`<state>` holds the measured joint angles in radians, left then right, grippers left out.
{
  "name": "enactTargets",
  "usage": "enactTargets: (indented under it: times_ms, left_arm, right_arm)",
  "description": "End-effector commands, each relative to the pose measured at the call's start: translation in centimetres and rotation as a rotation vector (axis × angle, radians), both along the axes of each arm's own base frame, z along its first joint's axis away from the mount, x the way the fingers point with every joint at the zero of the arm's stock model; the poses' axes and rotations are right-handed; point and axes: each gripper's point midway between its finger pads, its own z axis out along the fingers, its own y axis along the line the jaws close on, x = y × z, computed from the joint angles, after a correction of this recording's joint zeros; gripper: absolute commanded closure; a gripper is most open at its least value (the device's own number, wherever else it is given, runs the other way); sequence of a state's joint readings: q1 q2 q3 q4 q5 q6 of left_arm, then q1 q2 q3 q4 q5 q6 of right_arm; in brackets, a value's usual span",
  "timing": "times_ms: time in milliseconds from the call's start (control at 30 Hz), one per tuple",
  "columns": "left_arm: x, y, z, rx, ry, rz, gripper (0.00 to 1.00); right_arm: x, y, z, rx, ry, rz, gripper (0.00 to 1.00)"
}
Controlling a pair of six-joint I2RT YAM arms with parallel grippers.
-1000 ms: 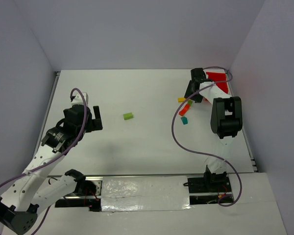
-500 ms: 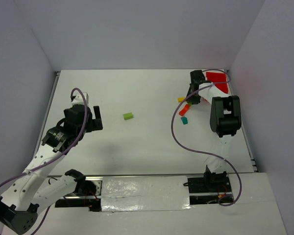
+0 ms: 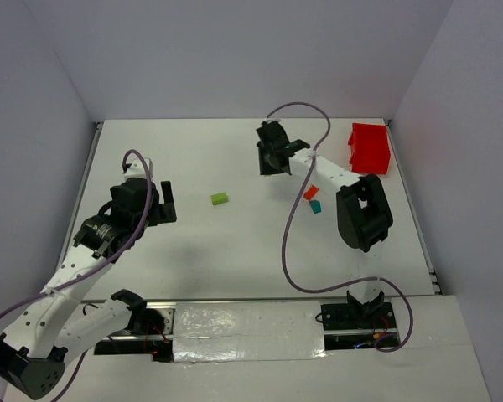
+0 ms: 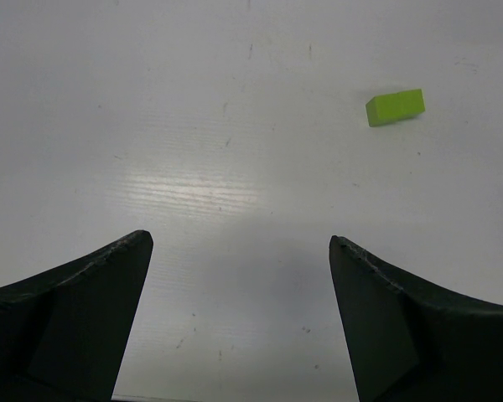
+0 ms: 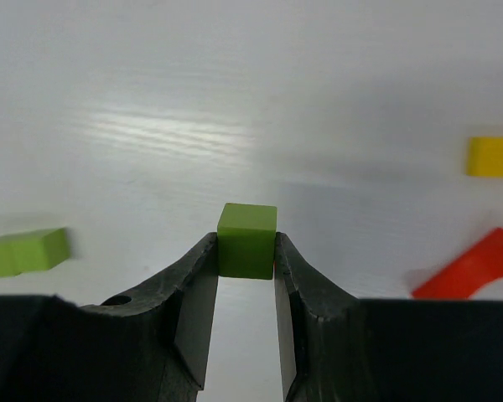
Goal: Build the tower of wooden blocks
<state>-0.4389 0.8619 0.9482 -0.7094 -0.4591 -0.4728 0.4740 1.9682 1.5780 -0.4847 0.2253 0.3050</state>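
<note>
Wood block tower pieces lie unstacked on the table (image 3: 193,151): a red piece (image 3: 311,193) just beside a teal wedge (image 3: 316,206), a yellow-green bar (image 3: 220,198) well apart. The right pincer (image 5: 246,244) pinches a green cube (image 5: 246,234). The left pincer (image 4: 241,241) hangs spread wide.

Off-task clutter on my feed
I see a red bin (image 3: 370,147) in the far right corner of the white desk (image 3: 235,251), pale walls (image 3: 235,59) on three sides, a glossy strip (image 3: 243,322) along the near edge.
</note>
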Motion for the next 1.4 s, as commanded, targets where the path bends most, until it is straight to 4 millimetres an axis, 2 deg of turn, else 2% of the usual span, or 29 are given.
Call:
enactTargets:
  times_ms: [0, 33, 67, 167, 267, 467, 633, 867, 1033, 1367]
  left_arm:
    - [0.5, 0.1, 0.6, 0.005, -0.029, 0.004, 0.01]
    - [0.5, 0.1, 0.5, 0.006, -0.026, 0.004, 0.00]
    - [0.5, 0.2, 0.6, 0.004, -0.028, 0.007, 0.01]
    - [0.5, 0.1, 0.6, 0.005, -0.026, 0.005, 0.00]
    - [0.5, 0.2, 0.7, 0.002, -0.033, 0.007, 0.01]
    - [0.4, 0.2, 0.8, -0.001, -0.036, 0.004, 0.01]
    - [0.4, 0.2, 0.9, -0.002, -0.039, 0.006, 0.01]
    - [0.4, 0.2, 0.8, -0.001, -0.038, 0.003, 0.00]
    - [0.4, 0.2, 0.9, -0.003, -0.043, 0.005, 0.00]
    - [0.4, 0.1, 0.9, -0.004, -0.040, 0.001, 0.00]
  right_arm:
    - [-0.3, 3.8, -0.5, 0.007, 0.000, 0.083, 0.65]
    - [-0.8, 5.7, -0.3, 0.018, -0.008, 0.119, 0.65]
    - [-1.0, 6.5, -1.0, 0.020, 0.003, 0.128, 0.64]
    - [-1.6, 8.8, -1.0, 0.052, 0.010, 0.167, 0.64]
    - [-2.0, 10.3, -2.3, 0.061, 0.035, 0.189, 0.63]
    - [-2.5, 11.9, -4.1, 0.070, 0.076, 0.208, 0.62]
    - [-3.1, 13.5, -4.5, 0.086, 0.094, 0.225, 0.61]
    - [-4.0, 14.8, -5.2, 0.093, 0.116, 0.246, 0.57]
    - [-4.3, 14.9, -5.6, 0.091, 0.125, 0.243, 0.55]
    - [-4.5, 14.8, -4.5, 0.100, 0.105, 0.235, 0.53]
